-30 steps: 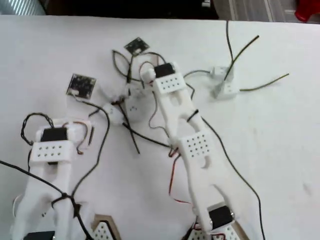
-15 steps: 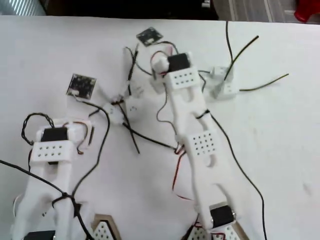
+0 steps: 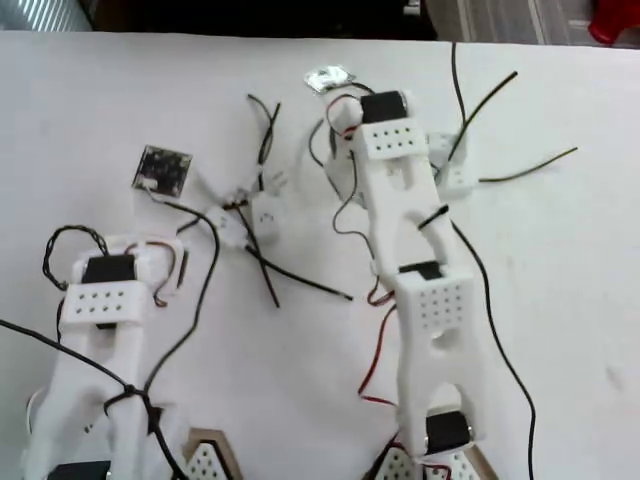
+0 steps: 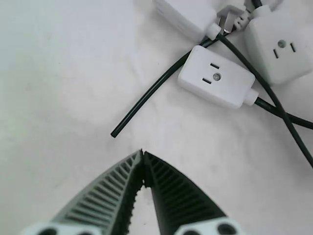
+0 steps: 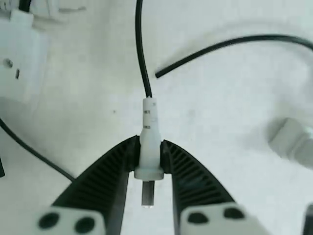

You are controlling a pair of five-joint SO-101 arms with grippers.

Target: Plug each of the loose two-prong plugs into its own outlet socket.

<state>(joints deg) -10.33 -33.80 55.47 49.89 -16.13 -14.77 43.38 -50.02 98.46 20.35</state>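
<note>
Clamping plug (image 5: 149, 131) in right pincer (image 5: 149, 144), prongs (image 5: 147, 195) twd wrist, long axis along pincer

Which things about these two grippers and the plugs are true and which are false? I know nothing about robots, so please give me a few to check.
1. The right gripper grips a white plug. True.
2. The left gripper holds a plug too. False: it is shut on nothing.
3. The gripped plug sits in a socket. False: its prongs are bare, in no socket.
4. A white socket lies on the table beyond the left gripper. True.
</note>
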